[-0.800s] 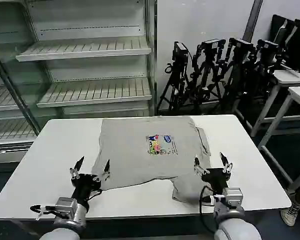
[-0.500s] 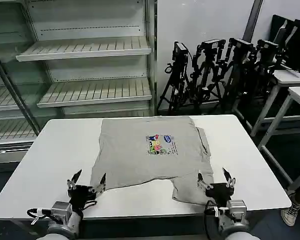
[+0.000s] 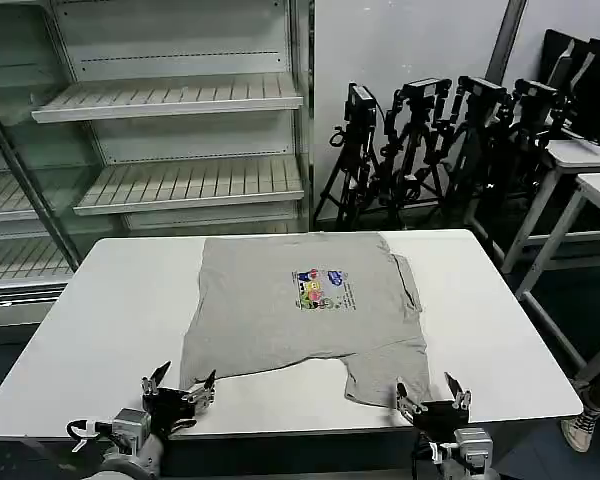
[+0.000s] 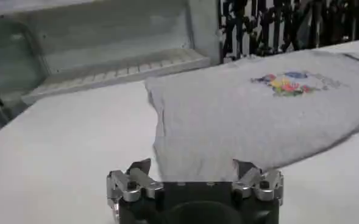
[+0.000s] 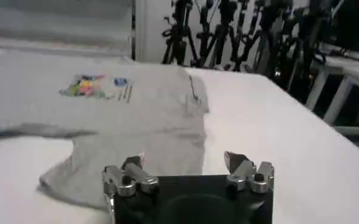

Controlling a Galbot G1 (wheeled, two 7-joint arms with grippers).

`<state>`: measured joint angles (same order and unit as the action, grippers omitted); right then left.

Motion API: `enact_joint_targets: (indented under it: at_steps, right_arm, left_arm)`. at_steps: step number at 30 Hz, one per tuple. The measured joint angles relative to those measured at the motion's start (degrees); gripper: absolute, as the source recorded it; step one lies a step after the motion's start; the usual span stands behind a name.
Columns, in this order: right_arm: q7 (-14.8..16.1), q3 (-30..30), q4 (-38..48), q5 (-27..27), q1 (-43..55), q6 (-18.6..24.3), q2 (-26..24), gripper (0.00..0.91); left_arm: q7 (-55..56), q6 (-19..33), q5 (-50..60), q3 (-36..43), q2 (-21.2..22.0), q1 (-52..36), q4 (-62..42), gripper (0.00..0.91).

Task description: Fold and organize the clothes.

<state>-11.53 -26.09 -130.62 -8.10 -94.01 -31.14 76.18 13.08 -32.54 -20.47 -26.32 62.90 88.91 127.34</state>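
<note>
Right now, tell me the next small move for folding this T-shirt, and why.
Probably bring both tools forward to the near hem. The left tool and right tool hang open at the table's near edge, holding nothing, while the grey T-shirt lies spread print-up, unfolded.

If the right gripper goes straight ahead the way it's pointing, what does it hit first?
Probably the near edge of the light grey short-sleeved T-shirt, lying just ahead of the open right gripper on the white table; height above it is unclear.
</note>
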Motion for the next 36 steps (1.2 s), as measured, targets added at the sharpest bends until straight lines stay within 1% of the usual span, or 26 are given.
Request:
enact_joint_targets:
  at_steps: [1,2,3,4,24,26,36]
  right_arm:
    - [-0.02,0.05,0.19,-0.15,-0.11,-0.07,0.04,0.564]
    - [-0.08,0.08,0.35,-0.24,-0.22,-0.13,0.07,0.091]
    - [-0.11,0.11,0.49,-0.38,-0.28,-0.19,0.08,0.010]
    - [-0.11,0.16,0.64,-0.51,-0.35,-0.21,0.08,0.000]
    - [-0.18,0.64,0.66,-3.28,-2.00,0.61,0.68,0.000]
    - [-0.17,0.61,0.43,-3.48,-2.30,0.85,0.62,0.000]
    - [0.12,-0.31,-2.60,-3.54,-4.91,2.56,-0.61,0.000]
  left_arm:
    - [0.01,-0.04,-0.25,0.11,-0.03,0.00,-0.22,0.242]
    - [0.03,-0.07,-0.41,0.17,-0.05,0.00,-0.41,0.030]
    - [0.06,-0.10,-0.56,0.26,-0.07,-0.02,-0.60,0.020]
    - [0.09,-0.12,-0.72,0.39,-0.08,-0.05,-0.77,0.020]
    - [0.44,-0.34,-4.13,0.53,-0.81,-0.10,-1.55,0.020]
    - [0.44,-0.38,-4.29,0.41,-0.83,0.11,-1.35,0.010]
    - [0.46,-0.44,-4.53,-1.28,-0.55,2.08,2.09,0.020]
